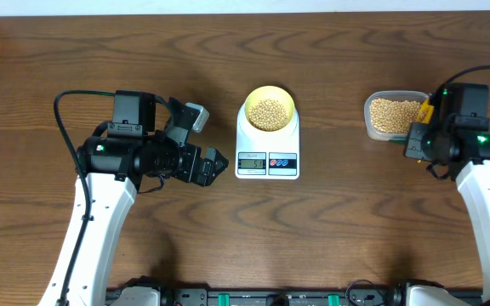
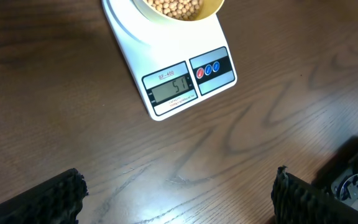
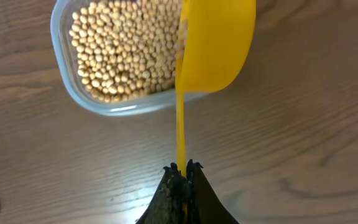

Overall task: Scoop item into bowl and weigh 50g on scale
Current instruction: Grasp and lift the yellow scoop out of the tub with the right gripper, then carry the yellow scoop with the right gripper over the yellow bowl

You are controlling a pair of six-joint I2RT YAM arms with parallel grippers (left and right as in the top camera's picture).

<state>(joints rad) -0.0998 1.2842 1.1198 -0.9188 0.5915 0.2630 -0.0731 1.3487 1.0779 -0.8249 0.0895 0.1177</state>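
A pale yellow bowl holding beige beans stands on the white scale at the table's middle. In the left wrist view the scale has a display that reads about 51. My left gripper is wide open just left of the scale, with bare wood between its fingers. My right gripper is shut on the thin handle of a yellow scoop. The scoop is turned on its side over the right edge of a clear tub of beans.
The clear tub sits at the right of the table, next to the right arm. Dark wood table lies in front of the scale. A black cable loops beside the left arm.
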